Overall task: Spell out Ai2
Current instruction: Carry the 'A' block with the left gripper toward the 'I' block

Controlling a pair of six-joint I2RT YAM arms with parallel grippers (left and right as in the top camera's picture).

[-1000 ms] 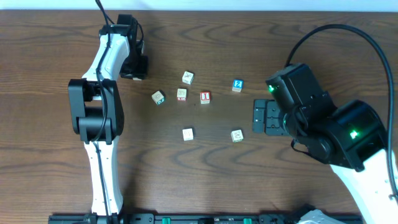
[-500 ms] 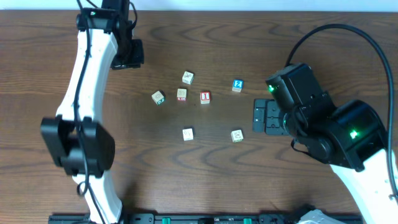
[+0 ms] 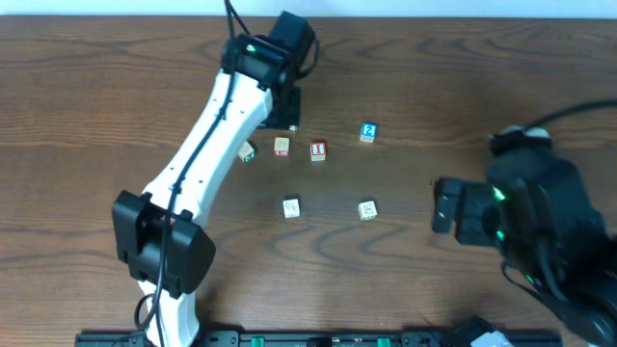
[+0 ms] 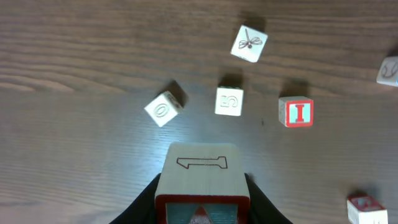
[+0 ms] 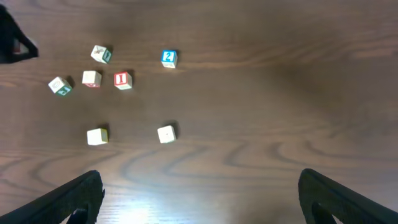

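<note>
1. The left jaws gripped what looked like the A block (image 4: 202,163); the right jaws gaped empty.
2. The I block (image 3: 318,149) and 2 block (image 3: 367,132) sat apart near the tabletop's (image 3: 482,77) middle.
3. Placing A was in hand; next it needed lowering just left of I, where a pale block (image 3: 281,146) crowded.

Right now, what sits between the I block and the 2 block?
Nothing; only bare table separates the I block and the 2 block, as the overhead view shows.
</note>
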